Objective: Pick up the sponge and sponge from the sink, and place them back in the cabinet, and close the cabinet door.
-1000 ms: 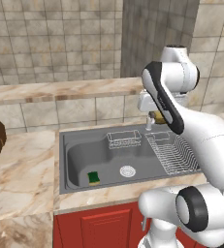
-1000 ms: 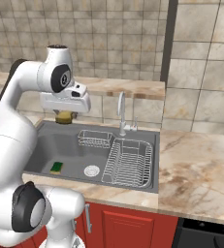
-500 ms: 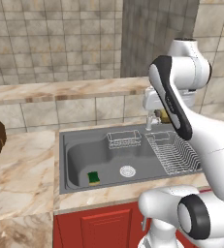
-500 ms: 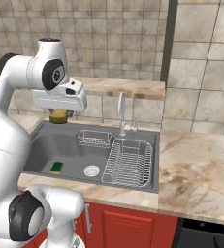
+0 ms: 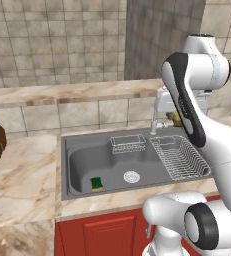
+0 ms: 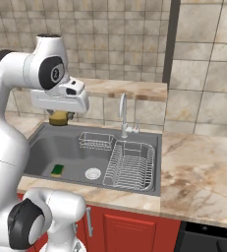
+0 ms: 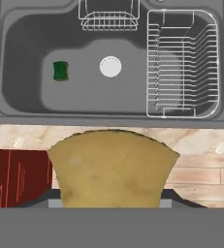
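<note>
Two sponges, tan sponge clenched in the raised hand, green sponge on the sink floor

Kitchen: steel sink, tiled wall, marble counter.

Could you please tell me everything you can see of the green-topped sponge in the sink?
The green-topped sponge is a small rectangular block, dark green on top with a yellow layer beneath, soft and foam-like in look. It lies flat, green side up, on the floor of the grey sink, at the basin's front left, left of the round white drain and apart from it. Only the basin floor touches it.
</note>
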Controlling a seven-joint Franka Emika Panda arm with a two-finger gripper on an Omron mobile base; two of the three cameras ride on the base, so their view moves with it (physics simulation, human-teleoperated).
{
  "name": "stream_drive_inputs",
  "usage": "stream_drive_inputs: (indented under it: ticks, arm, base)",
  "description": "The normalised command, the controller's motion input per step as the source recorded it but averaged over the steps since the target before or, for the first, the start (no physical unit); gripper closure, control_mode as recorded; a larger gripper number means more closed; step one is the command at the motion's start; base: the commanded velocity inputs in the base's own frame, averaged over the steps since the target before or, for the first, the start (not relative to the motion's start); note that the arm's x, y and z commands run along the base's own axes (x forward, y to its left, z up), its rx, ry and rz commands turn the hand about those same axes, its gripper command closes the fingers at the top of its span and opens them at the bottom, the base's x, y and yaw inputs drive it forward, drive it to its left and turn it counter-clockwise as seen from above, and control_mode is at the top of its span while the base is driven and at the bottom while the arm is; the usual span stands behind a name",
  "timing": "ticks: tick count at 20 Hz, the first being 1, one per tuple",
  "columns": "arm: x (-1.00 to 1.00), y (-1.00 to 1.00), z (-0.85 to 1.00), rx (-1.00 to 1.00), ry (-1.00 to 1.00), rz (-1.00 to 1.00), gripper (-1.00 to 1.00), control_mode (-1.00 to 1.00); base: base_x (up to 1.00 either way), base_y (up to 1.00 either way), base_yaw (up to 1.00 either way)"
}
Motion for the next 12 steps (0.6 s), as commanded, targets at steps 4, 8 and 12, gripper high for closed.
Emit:
stream_drive_inputs:
  ticks: [4,8,12]
  arm:
    - [-0.22,-0.17,0.11,0.00,0.00,0.00,1.00,-1.00]
    - [-0.19,-0.08,0.17,0.00,0.00,0.00,1.00,-1.00]
    - [-0.15,-0.01,0.17,0.00,0.00,0.00,1.00,-1.00]
  base:
    - [0.00,0.00,0.00]
    - [0.00,0.00,0.00]
    - [0.00,0.00,0.00]
